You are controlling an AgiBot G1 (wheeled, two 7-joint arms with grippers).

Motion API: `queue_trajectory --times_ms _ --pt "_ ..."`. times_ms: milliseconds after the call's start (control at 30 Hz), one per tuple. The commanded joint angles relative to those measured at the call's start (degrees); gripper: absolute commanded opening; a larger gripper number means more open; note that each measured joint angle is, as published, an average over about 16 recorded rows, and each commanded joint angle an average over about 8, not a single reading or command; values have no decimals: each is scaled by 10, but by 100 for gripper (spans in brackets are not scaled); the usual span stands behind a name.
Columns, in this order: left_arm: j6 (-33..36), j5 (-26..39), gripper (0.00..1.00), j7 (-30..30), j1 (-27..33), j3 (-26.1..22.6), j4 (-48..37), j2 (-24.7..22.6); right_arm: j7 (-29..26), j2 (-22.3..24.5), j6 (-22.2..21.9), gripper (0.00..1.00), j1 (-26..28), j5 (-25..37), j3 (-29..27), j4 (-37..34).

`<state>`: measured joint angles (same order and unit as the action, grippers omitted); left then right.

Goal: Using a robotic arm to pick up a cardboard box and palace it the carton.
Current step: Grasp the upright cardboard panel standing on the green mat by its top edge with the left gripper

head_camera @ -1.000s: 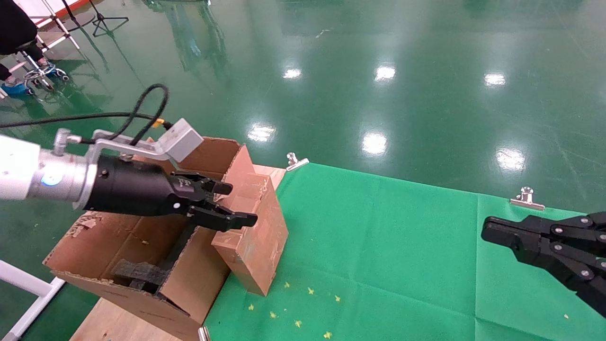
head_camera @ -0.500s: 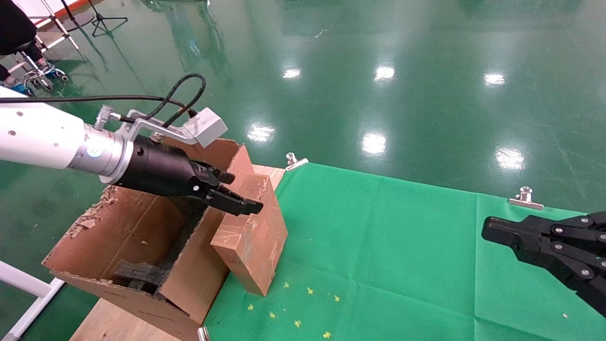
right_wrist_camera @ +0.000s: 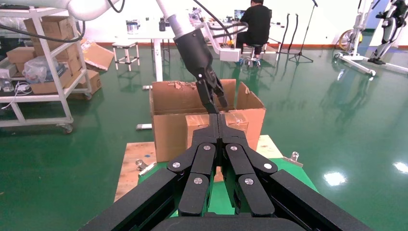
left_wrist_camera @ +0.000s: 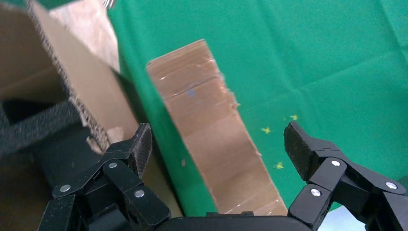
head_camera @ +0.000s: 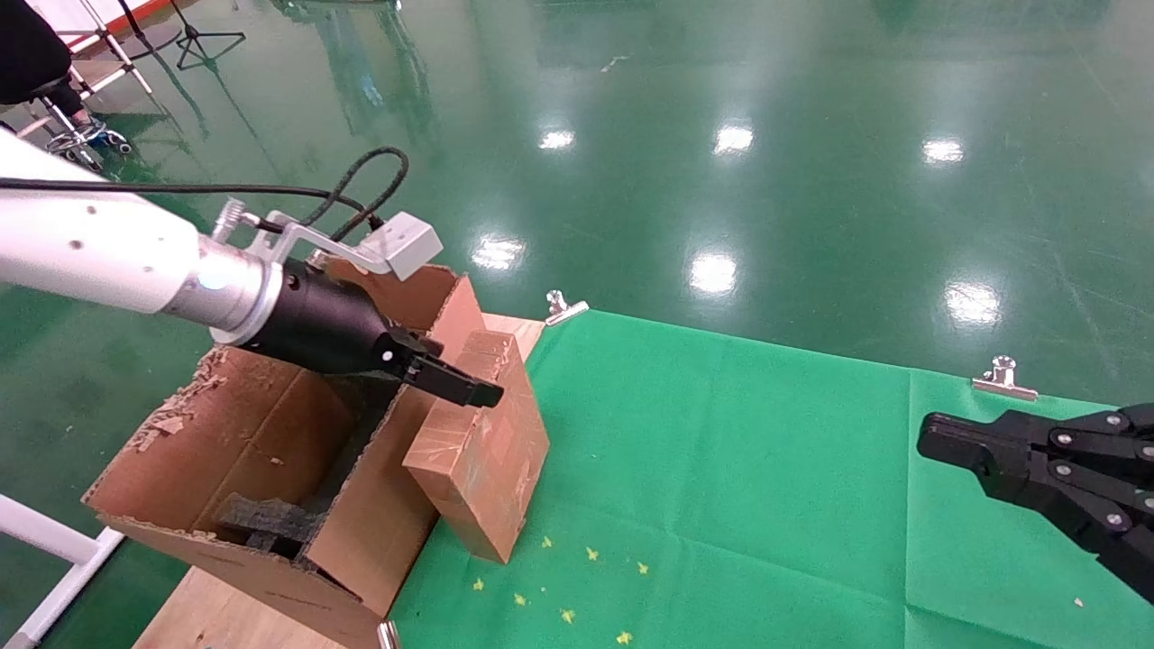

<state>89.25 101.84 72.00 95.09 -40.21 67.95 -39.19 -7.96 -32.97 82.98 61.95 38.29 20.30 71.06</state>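
The small brown cardboard box [head_camera: 487, 451] stands on edge on the green cloth, tilted, standing free beside the large torn carton [head_camera: 243, 433]. My left gripper [head_camera: 460, 379], on the white arm, is open just above the box's upper end. In the left wrist view the box [left_wrist_camera: 207, 110] lies below the gap of the left gripper [left_wrist_camera: 219, 134], one finger on each side, not closed on it; the carton [left_wrist_camera: 62, 82] is beside it. My right gripper [head_camera: 933, 437] is shut and empty, parked at the right over the cloth. The right wrist view shows it [right_wrist_camera: 219, 120] facing the box [right_wrist_camera: 192, 125] and carton [right_wrist_camera: 168, 106].
Black foam inserts [head_camera: 270, 523] sit inside the carton. The green cloth [head_camera: 721, 469] is held by metal clips [head_camera: 1002, 379] on a wooden board [head_camera: 216, 613]. Small yellow marks [head_camera: 568, 577] dot the cloth. Shelves [right_wrist_camera: 43, 57] and a seated person [right_wrist_camera: 255, 24] are far behind.
My left gripper has come down and swung towards the box's upper end, now pointing more downward. The box, the carton and the right gripper have not moved.
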Motion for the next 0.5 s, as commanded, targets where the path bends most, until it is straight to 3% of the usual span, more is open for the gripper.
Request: queue_trajectory --times_ms 33,467,500 --pt "7 20 100 24 10 -11 -5 -11 0 0 0 0 0 0 0 0" --pt "11 29 100 78 40 -87 -46 -52 0 0 0 0 0 0 0 0" --pt "10 27 100 79 41 -91 -49 -53 0 0 0 3 0 0 0 0"
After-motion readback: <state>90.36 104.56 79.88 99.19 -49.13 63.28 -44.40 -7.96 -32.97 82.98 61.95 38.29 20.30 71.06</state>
